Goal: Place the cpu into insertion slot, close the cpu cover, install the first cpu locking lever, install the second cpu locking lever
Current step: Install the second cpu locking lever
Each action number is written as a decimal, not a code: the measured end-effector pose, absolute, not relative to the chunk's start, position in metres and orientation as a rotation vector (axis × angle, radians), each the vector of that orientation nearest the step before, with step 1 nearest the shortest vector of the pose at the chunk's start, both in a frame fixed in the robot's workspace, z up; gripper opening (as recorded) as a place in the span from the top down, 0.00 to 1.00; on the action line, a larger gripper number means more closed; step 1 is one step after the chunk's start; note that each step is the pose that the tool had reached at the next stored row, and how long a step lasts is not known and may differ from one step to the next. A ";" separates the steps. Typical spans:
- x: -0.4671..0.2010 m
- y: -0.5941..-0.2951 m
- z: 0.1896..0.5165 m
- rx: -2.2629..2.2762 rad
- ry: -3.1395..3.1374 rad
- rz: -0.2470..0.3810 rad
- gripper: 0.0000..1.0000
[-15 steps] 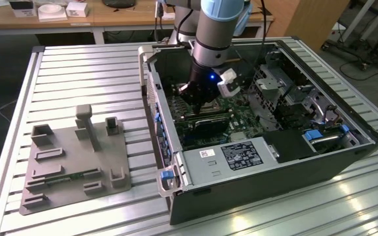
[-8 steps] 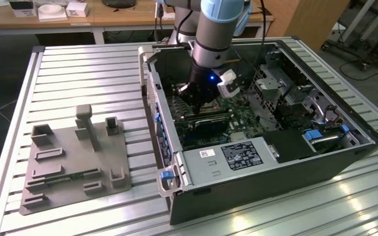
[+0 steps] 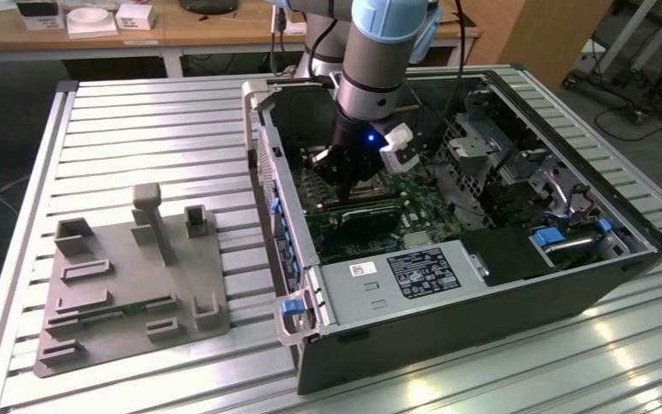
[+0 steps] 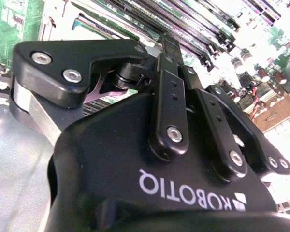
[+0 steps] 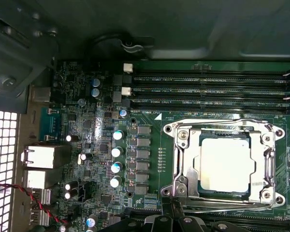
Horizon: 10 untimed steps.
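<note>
Down inside the open computer case (image 3: 469,285), the gripper (image 3: 352,172) hangs low over the green motherboard (image 3: 423,211), the arm reaching in from above in the exterior view. The jaws are together: in the second wrist view the gripper (image 4: 170,46) shows its black linkage bars running close side by side towards the board, their tips against the bright memory slots (image 4: 183,24). In the first wrist view the cpu (image 5: 225,164) lies flat in the insertion slot (image 5: 199,166), its pale metal face showing through the window of the cpu cover (image 5: 223,126), which lies down flat around it. Beside the socket stands a column of silver-topped capacitors (image 5: 117,158), and past it run long dark memory slots (image 5: 208,89). The gripper's dark links (image 5: 174,220) show at the picture's edge just beside the cover's near side, where a thin metal locking lever (image 5: 222,209) runs along the frame; whether it is latched cannot be told. On the ribbed metal worktop (image 3: 135,129), towards the exterior view's left and well apart from the case, sits a grey parts fixture (image 3: 130,276) with upright posts and shallow pockets. A silver-grey label-bearing box (image 3: 417,272) occupies the case's near end.
</note>
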<state>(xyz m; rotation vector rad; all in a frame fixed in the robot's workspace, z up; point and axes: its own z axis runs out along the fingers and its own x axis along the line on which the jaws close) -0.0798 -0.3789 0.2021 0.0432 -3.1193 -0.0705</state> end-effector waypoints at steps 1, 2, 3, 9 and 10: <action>-0.080 -0.379 0.202 0.043 -3.119 -0.071 0.90; -0.080 -0.379 0.202 0.044 -3.119 -0.071 0.90; -0.080 -0.379 0.202 0.046 -3.119 -0.071 0.90; -0.080 -0.379 0.202 0.050 -3.119 -0.071 0.90; -0.080 -0.379 0.202 0.051 -3.119 -0.071 0.90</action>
